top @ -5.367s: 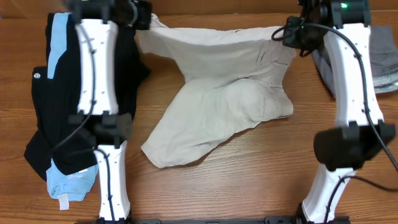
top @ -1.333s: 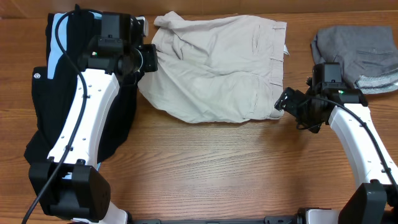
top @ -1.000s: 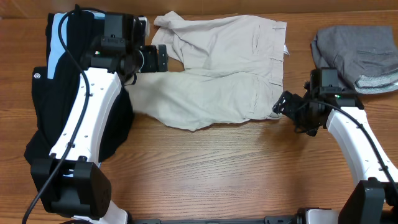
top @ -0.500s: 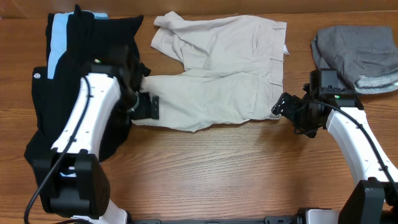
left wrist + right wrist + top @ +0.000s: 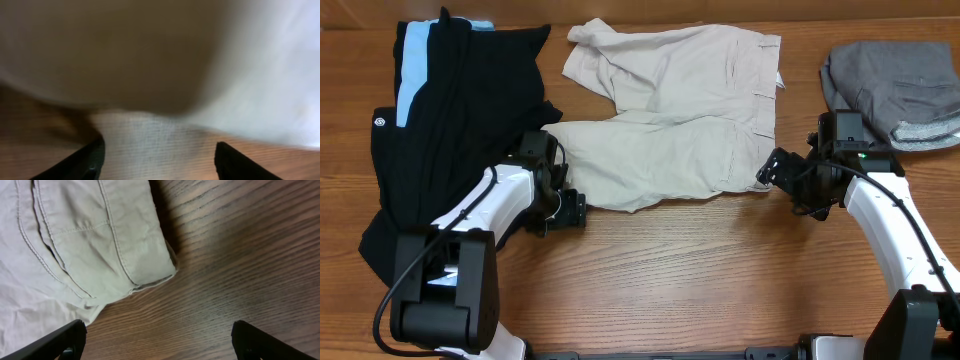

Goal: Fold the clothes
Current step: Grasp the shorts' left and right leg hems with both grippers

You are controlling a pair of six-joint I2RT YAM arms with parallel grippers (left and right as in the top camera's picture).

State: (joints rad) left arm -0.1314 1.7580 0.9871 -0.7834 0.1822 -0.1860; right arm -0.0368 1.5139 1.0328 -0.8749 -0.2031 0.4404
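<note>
Beige shorts lie flat across the back middle of the wooden table, waistband to the right. My left gripper is low at the hem of the near leg. In the left wrist view, which is blurred, its jaws stand apart with an edge of the beige cloth lying between the fingers. My right gripper hovers just off the near waistband corner. Seen from the right wrist, it is open over bare wood, with the waistband corner just ahead of it.
A black and light blue heap of clothes covers the left side, next to my left arm. A folded grey garment lies at the back right. Bare table stretches along the front.
My left gripper swung from the shorts' back left down to the near leg's hem, and that leg now lies spread out. Its jaws have opened partway. The right arm has moved down and toward the front.
</note>
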